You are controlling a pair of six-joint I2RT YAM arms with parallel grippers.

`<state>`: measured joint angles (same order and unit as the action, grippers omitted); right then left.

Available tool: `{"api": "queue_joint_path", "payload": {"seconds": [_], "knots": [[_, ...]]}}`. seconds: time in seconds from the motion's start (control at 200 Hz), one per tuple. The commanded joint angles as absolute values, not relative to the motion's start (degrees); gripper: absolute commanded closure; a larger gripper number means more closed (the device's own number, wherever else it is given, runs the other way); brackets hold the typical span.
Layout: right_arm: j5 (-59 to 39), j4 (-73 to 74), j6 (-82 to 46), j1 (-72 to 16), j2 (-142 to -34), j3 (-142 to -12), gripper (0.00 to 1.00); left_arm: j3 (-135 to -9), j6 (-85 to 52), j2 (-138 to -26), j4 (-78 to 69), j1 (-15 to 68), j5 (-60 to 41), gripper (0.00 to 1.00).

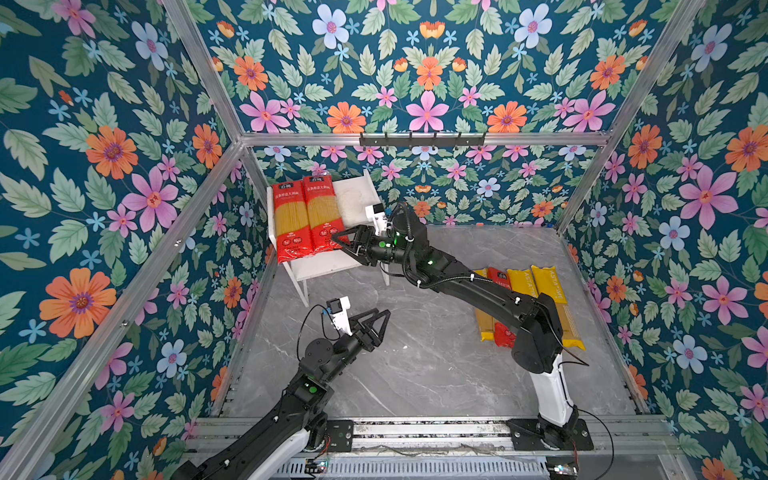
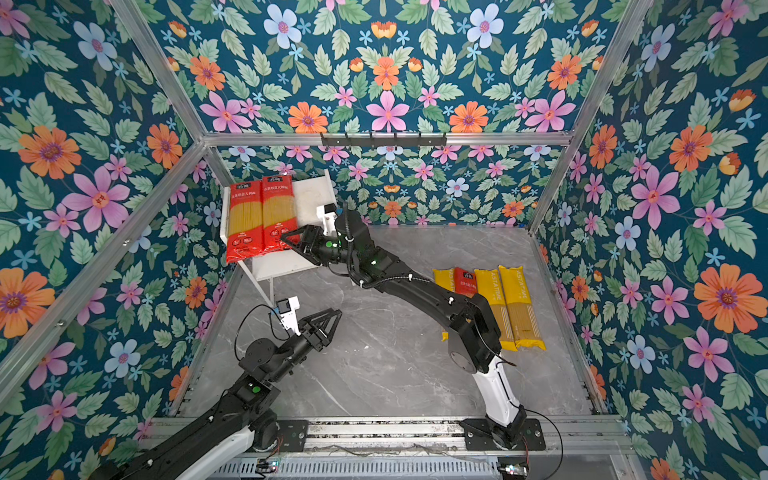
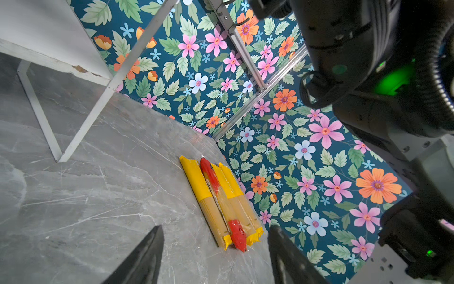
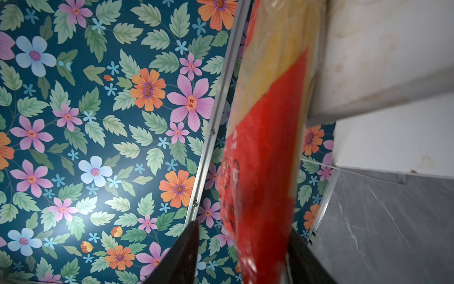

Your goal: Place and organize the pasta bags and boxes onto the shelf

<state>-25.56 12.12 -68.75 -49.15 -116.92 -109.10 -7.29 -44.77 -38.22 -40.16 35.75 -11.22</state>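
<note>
Both pincers: spread; right pincer (image 1: pixel 337 241) loosely straddles the shelved red bag (image 1: pixel 322 212) at its near end; left pincer (image 1: pixel 382 312) empty.
Shelf (image 1: pixel 357 193): second red bag (image 1: pixel 291 220) alongside; both overhang the front.
Desk (image 1: pixel 415 374): three yellow bags (image 1: pixel 548 291), one loose red bag (image 1: pixel 498 278).
Risk: a retreating finger could snag the film and drag the bag off.
Print: Chinese characters on red; "ASTATIME" on yellow.

- three red-ended spaghetti bags (image 1: pixel 291 220);
- three yellow-ended spaghetti bags (image 1: pixel 548 286);
- one white two-tier shelf (image 1: pixel 357 195);
- two black robot arms (image 1: pixel 498 299);
- one black hook rail (image 1: pixel 422 140)
</note>
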Motion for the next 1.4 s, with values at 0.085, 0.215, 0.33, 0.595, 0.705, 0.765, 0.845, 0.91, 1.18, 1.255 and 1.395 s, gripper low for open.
{"api": "queue_joint_path", "payload": {"seconds": [0.085, 0.215, 0.33, 0.595, 0.705, 0.765, 0.845, 0.91, 1.18, 1.255, 1.395], "knots": [[-24.76, 14.13, -62.5, -48.5, -105.12, -94.24, 0.46, -8.68, -36.72, -41.09, -38.85, 42.8, -2.15, 0.3], [-21.59, 7.95, -55.49, -46.66, -93.75, -82.54, 0.47, -9.92, -34.61, -46.59, -40.89, 47.04, 1.69, 0.31], [-15.74, -6.98, -48.33, -43.05, -85.63, -74.95, 0.48, -12.75, -30.84, -53.04, -39.88, 52.47, 7.61, 0.31], [-6.83, -16.74, -42.37, -27.14, -72.83, -50.31, 0.46, -21.2, -28.04, -71.28, -43.27, 61.39, 13.28, 0.31], [-4.11, -20.22, -36.55, -19.29, -70.76, -46.53, 0.42, -24.78, -29.22, -79.35, -47.78, 63.7, 12.51, 0.31], [-2.09, -22.94, -33.66, -15.68, -71.22, -46.54, 0.38, -27.17, -30.06, -83.43, -49.49, 64.6, 11.39, 0.32], [1.72, -25.25, -29.77, -12.19, -73.54, -47.37, 0.31, -30.07, -30.84, -87.69, -50.92, 65.75, 10.49, 0.32], [4.09, -26.27, -27.56, -10.09, -76.26, -48.41, 0.26, -31.72, -30.96, -89.97, -51.75, 66.5, 10.11, 0.32], [-0.21, -20.46, -28.04, -7.12, -85.35, -49.61, 0.19, -30.91, -31.3, -89.73, -52.24, 67.24, 11.02, 0.32], [-0.95, -19.83, -28.43, -7.12, -87.47, -50.33, 0.18, -30.28, -30.83, -88.83, -51.29, 67.25, 11.66, 0.32], [-5.49, -17.11, -29.26, -7.04, -90.31, -50.61, 0.13, -29.97, -30.5, -88.51, -50.37, 67.27, 12.04, 0.32]]}}
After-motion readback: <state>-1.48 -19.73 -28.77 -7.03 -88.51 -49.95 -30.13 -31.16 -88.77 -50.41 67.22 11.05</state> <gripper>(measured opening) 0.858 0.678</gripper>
